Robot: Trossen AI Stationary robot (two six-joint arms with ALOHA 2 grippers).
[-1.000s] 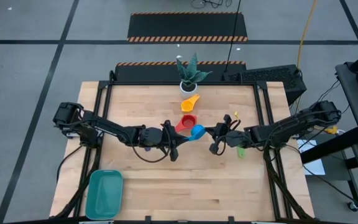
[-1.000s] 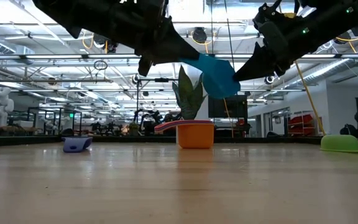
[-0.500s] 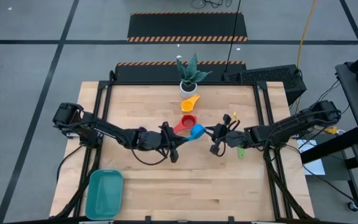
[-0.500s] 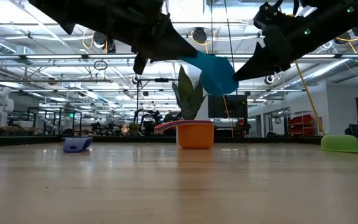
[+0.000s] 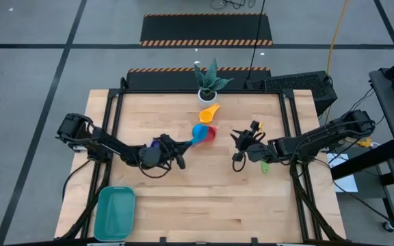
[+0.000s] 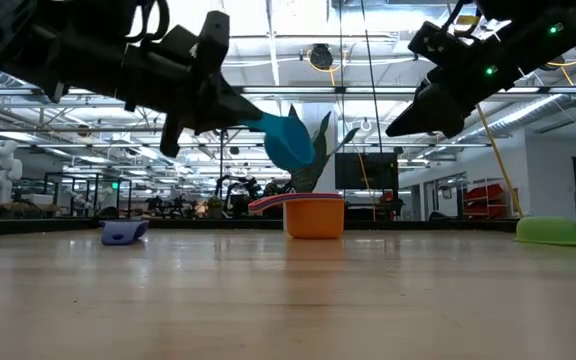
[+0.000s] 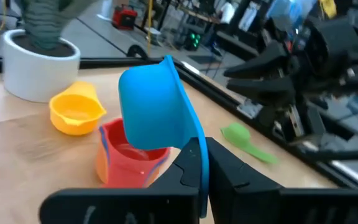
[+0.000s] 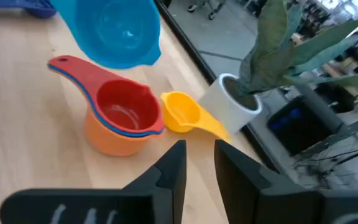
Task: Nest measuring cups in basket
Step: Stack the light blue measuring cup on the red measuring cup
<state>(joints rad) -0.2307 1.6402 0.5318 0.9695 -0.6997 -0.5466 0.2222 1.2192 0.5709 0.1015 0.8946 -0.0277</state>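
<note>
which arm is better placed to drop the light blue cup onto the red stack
Left. The left gripper already holds the light blue cup by its handle above the red stack; the right gripper holds nothing.

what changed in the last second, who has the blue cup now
The right gripper let go of the light blue cup and backed off toward its own side, its fingers slightly apart. The left gripper, shut on the cup's handle, carried it away from the right arm to above the red cup stack. The yellow cup, green cup, plant pot and basket stayed put.
</note>
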